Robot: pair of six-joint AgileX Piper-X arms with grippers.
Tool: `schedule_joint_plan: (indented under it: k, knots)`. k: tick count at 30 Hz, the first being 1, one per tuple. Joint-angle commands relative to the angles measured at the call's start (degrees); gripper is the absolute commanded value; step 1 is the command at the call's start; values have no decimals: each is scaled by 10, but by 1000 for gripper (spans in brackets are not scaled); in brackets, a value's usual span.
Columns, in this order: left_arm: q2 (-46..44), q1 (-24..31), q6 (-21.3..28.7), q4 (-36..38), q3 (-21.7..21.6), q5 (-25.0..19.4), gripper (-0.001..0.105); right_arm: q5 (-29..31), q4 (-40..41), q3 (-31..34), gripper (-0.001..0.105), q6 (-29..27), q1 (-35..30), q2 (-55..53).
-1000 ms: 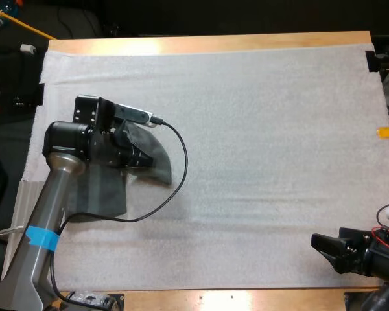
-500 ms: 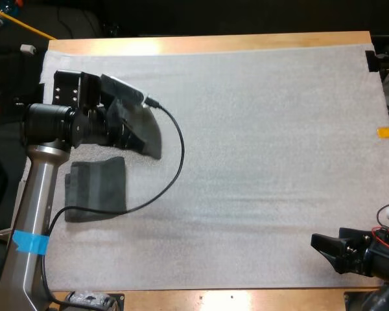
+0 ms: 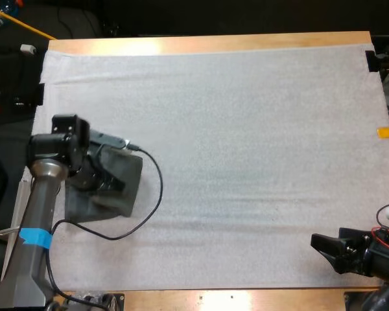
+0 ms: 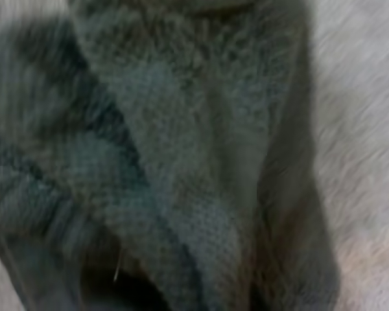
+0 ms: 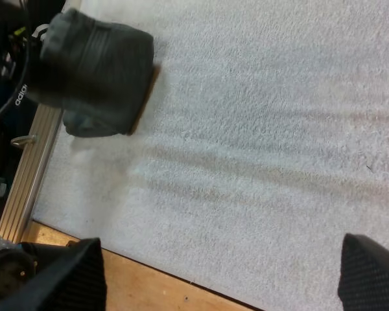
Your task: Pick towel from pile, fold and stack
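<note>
At the mat's (image 3: 246,162) left edge: towel (image 3: 124,181) hanging from left gripper over folded towel (image 3: 76,208).
Squarish, long axis unclear; half a second ago it hung farther back. Left gripper (image 3: 98,179) hold: towel. Right gripper (image 3: 321,247) spread wide.

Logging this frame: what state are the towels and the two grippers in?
towel stack, folded, lying flat near the left edge of the white mat.
left gripper, lowering a towel above the towel stack.
right gripper, open, holding nothing, over the mat's near right corner, far from the towels.
</note>
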Motion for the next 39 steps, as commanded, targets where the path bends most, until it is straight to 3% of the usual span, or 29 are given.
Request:
schedule_joint_plan:
  k: [1,14,22,24,27,29,31,35,39]
  knots:
    - [-3,3,-5,-4,5,-8,0,-3,1,-2,71,-2,0,-1]
    - [-3,5,-67,-25,9,-200,0,-3,1,-2,71,-2,0,-1]
    - [12,5,-67,-45,17,-191,1,-3,1,-2,71,-2,0,-1]
    - [19,5,-66,-45,17,-184,8,-3,1,-2,71,-2,0,-1]
    - [29,5,-66,-45,17,-190,30,-19,1,-2,71,-2,0,-1]
    - [29,5,-66,-48,17,-200,50,-35,-2,-2,71,-2,0,-1]
    - [29,5,-66,-51,15,-219,58,-44,-8,-2,71,-2,0,-1]
    - [29,5,-66,-53,6,-301,59,-46,-29,-2,71,-2,0,-1]
    - [29,5,-78,-46,-9,-278,59,-50,-45,-2,71,-2,0,-1]
